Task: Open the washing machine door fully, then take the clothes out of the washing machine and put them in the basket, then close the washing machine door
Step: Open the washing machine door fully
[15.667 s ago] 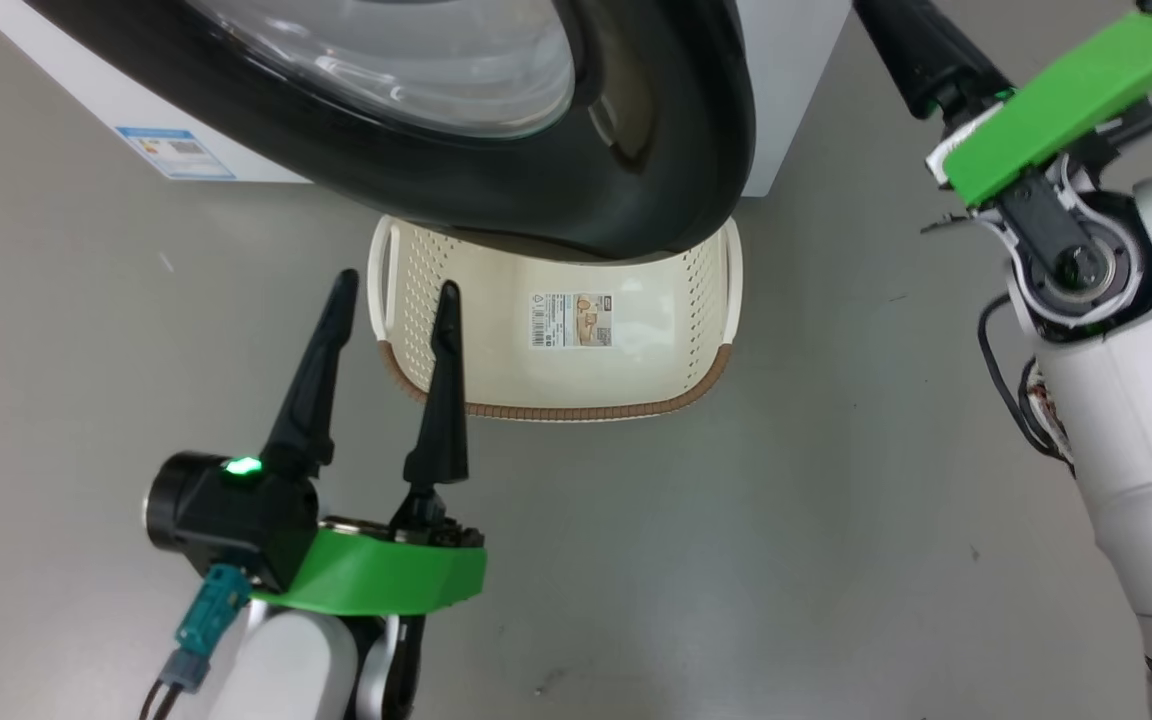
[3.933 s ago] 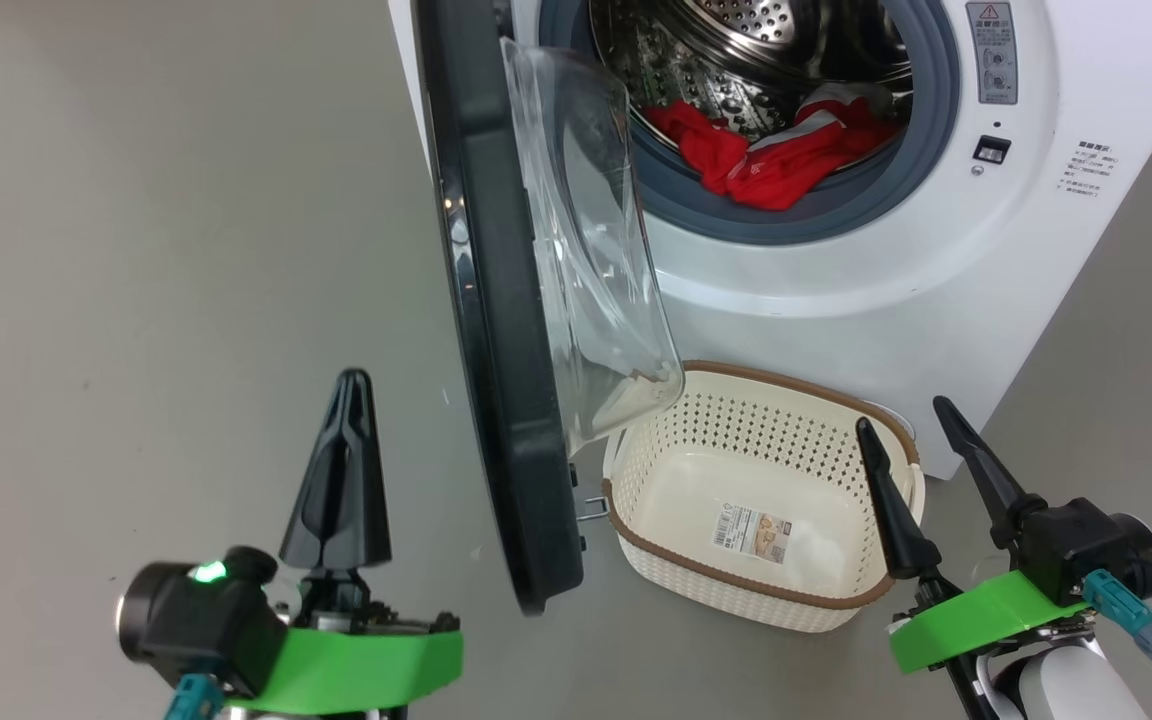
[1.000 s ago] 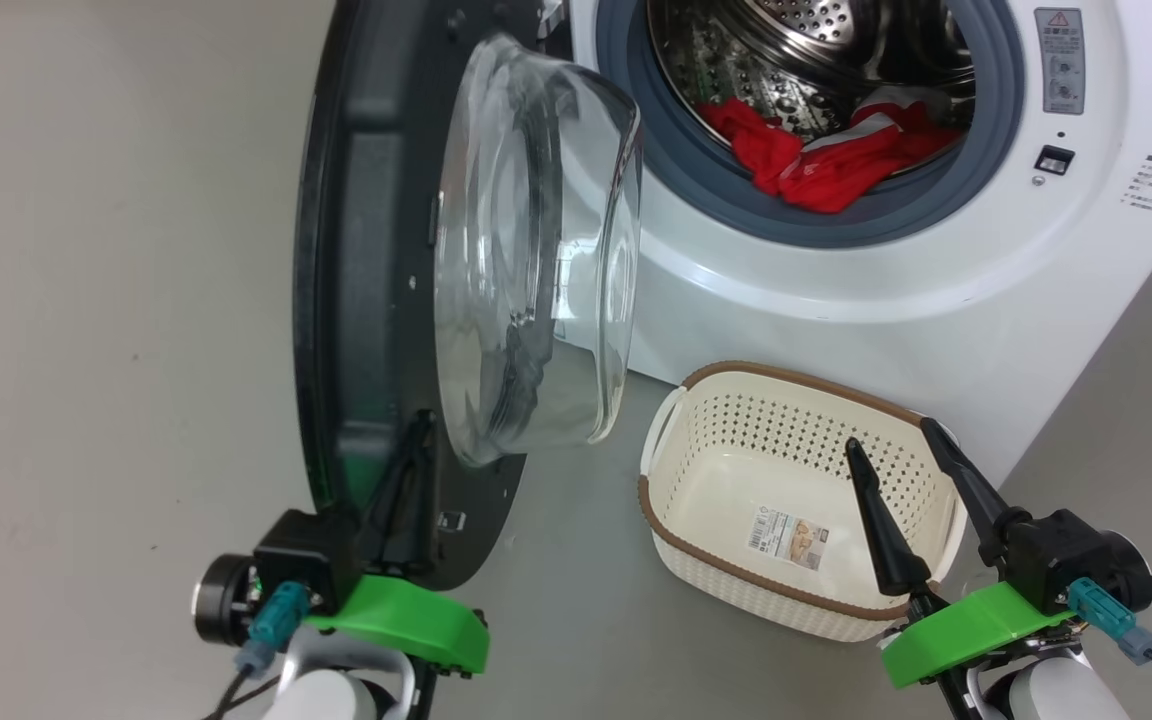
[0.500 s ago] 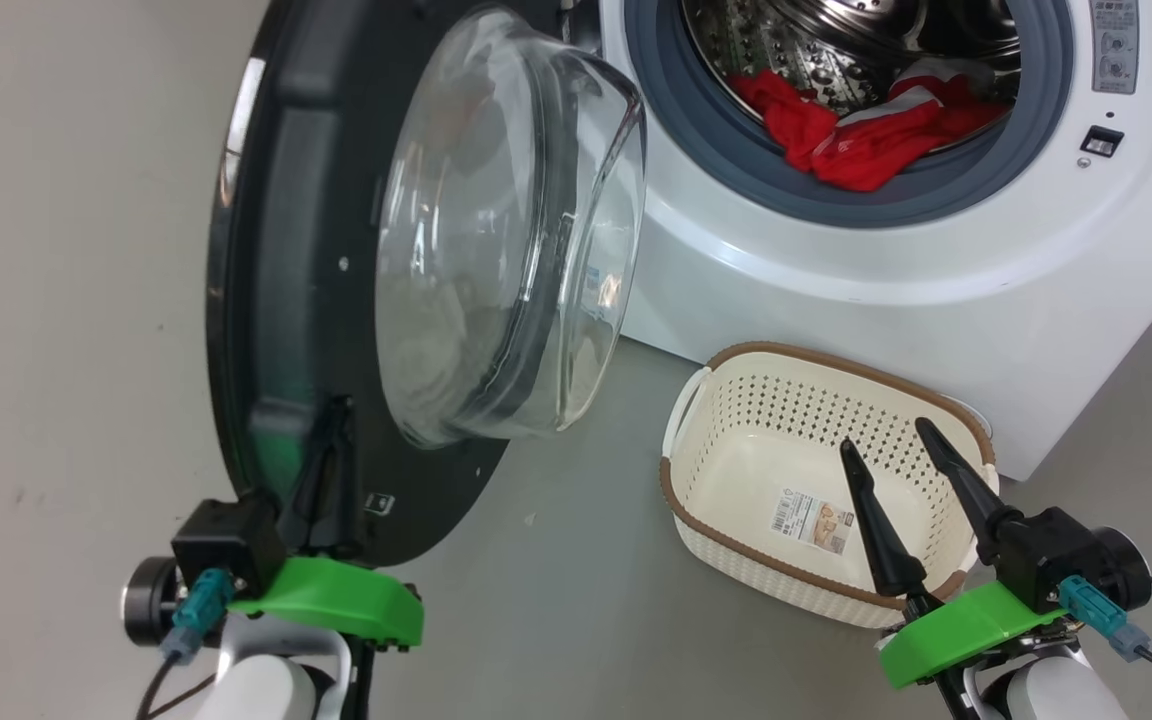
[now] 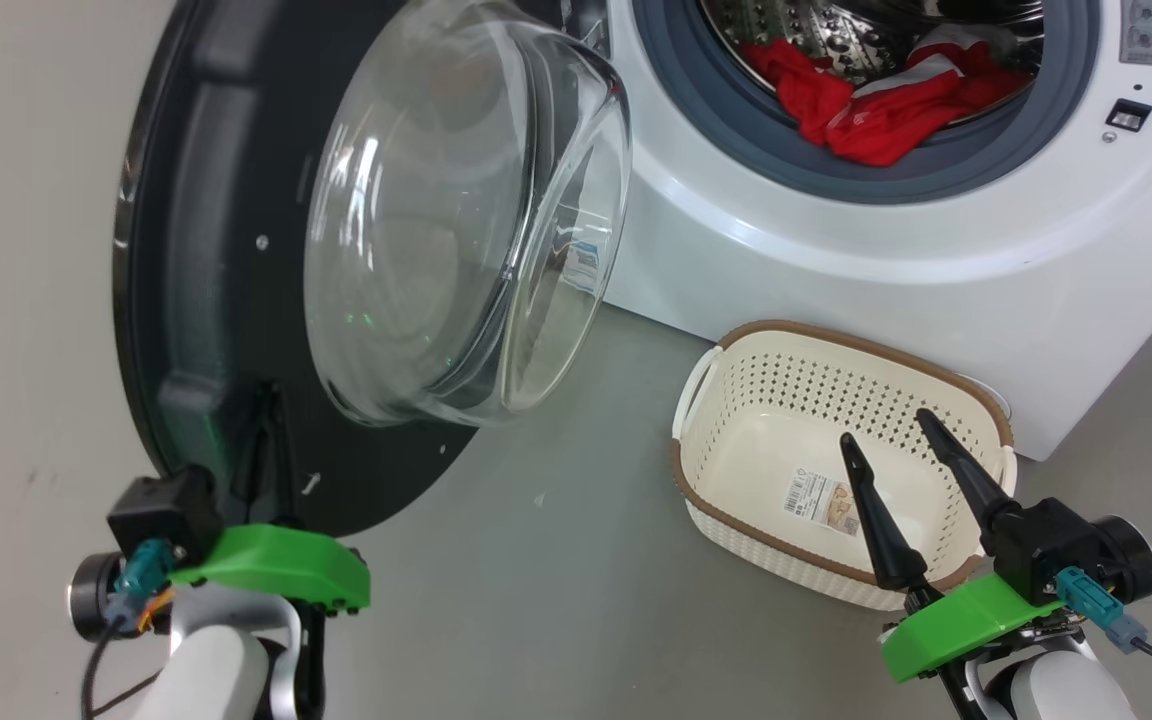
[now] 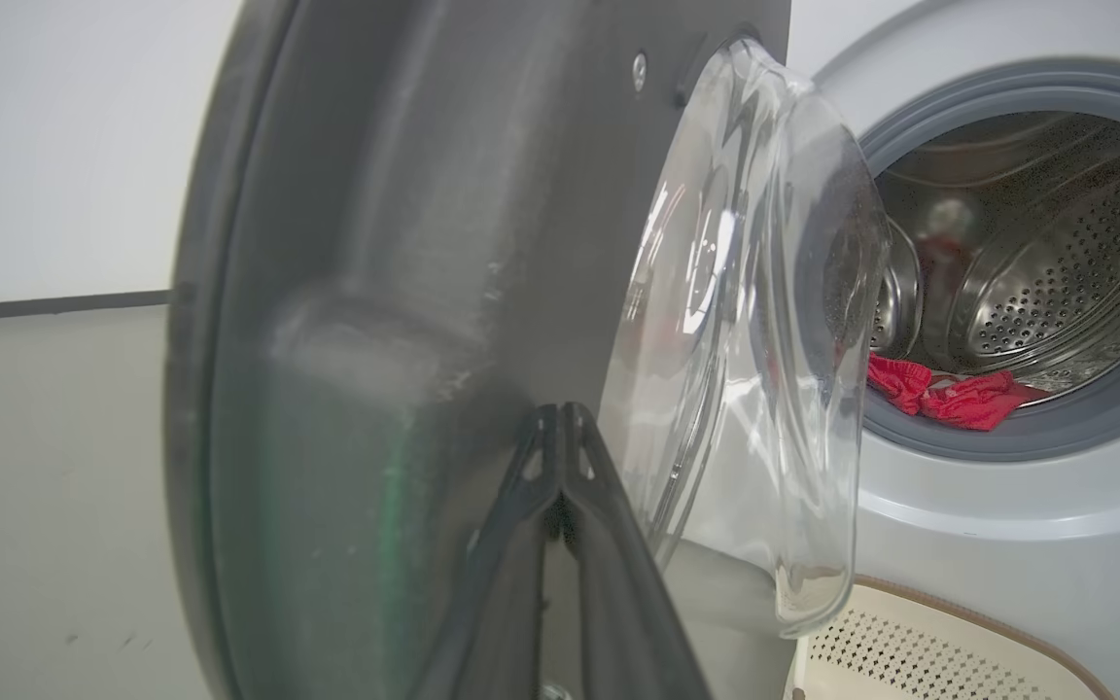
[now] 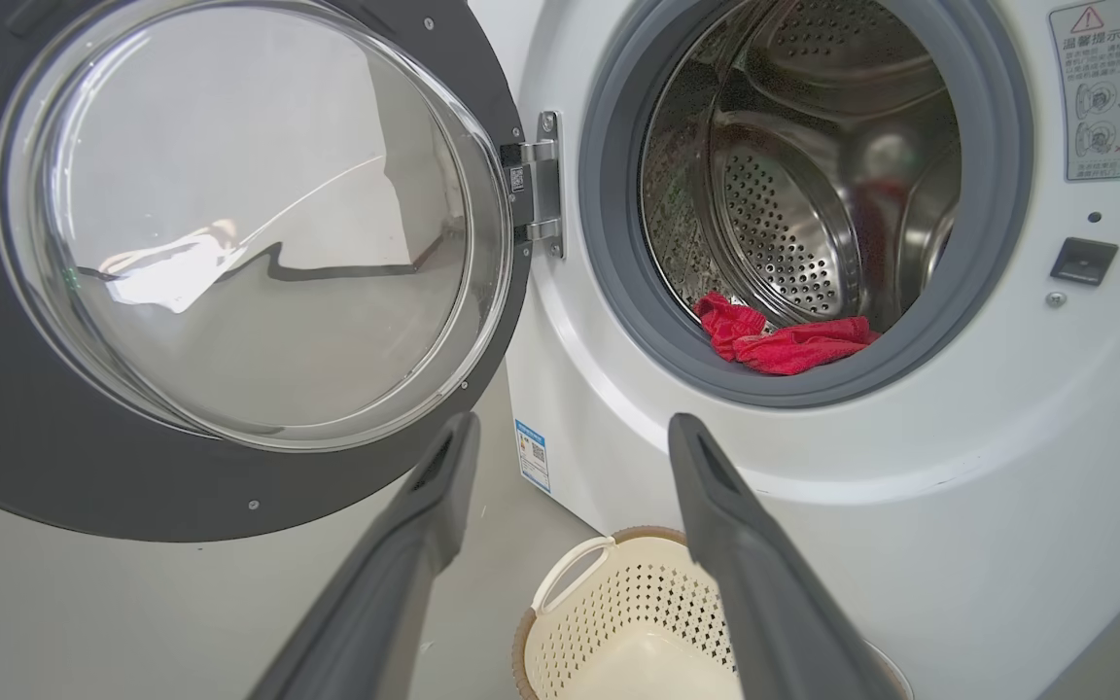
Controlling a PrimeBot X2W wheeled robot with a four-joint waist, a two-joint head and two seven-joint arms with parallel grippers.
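washing machine door (image 5: 206, 300) | hung wide open beside washing machine (image 5: 836, 240) | we judged it stiff, glossy, glass fragile: push black inner rim | left gripper (image 6: 561, 420) fingers clenched empty on it | right gripper (image 5: 882, 428) fingers spread, empty

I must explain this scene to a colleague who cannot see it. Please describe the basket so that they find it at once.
Start at the big white washing machine, its round door swung open to the left. On the grey floor, close before its front, stands the basket. It is small, oblong, cream-white perforated plastic with a brown rim and a paper label inside.
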